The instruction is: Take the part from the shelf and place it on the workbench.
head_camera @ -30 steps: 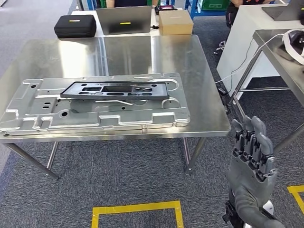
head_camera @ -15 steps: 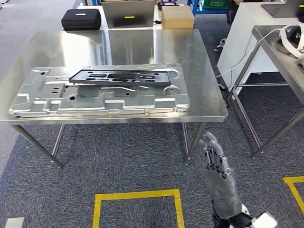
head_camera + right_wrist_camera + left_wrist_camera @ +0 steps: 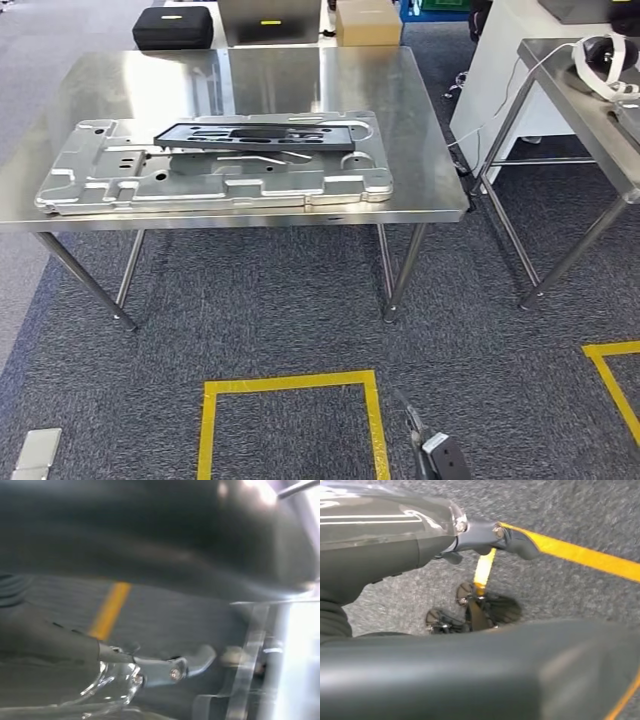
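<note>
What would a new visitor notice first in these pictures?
First, the large silver metal panel lying flat on the steel workbench, with a dark part resting on top of it. Next, the yellow tape square on the grey carpet in front of the bench.

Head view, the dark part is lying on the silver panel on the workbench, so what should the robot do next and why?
Probably step back and leave it: the dark part rests flat on the silver panel on the workbench, and neither hand holds it.
</note>
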